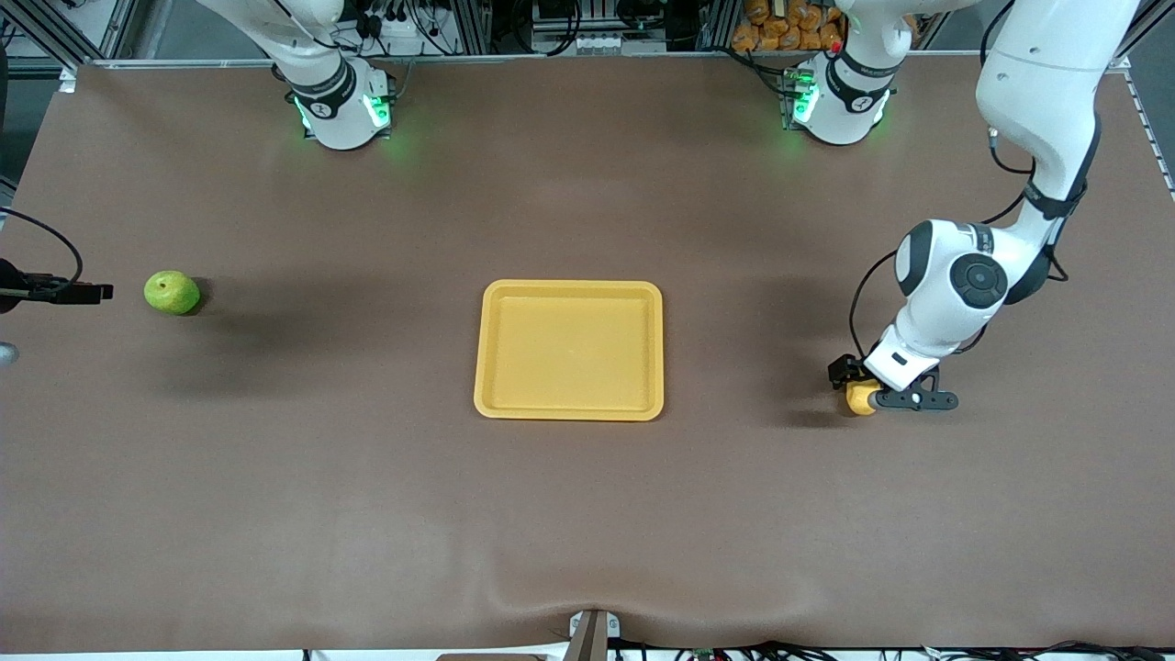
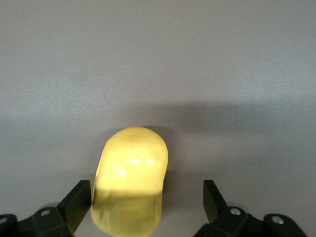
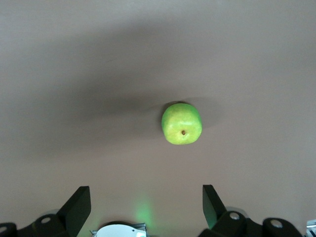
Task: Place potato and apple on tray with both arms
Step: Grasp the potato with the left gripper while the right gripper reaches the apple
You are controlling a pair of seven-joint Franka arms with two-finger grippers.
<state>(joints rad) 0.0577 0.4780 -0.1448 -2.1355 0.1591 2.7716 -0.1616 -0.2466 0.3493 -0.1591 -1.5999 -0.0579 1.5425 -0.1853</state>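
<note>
The potato point(image 1: 860, 398) lies on the brown table toward the left arm's end. My left gripper point(image 1: 872, 395) is lowered around it and open. In the left wrist view the potato point(image 2: 131, 173) sits between the spread fingers point(image 2: 79, 202), close to one and clear of the other. The green apple point(image 1: 172, 293) lies toward the right arm's end, about as far from the front camera as the tray's farther rim. My right gripper point(image 3: 146, 197) hangs open and empty above the table, with the apple point(image 3: 181, 123) ahead of it. The yellow tray point(image 1: 569, 349) is bare at the middle.
Both arm bases point(image 1: 344, 106) point(image 1: 835, 101) stand along the edge of the table farthest from the front camera. A black part with a cable point(image 1: 64, 292) pokes in at the front view's edge beside the apple. A small mount point(image 1: 592, 633) sits at the edge nearest that camera.
</note>
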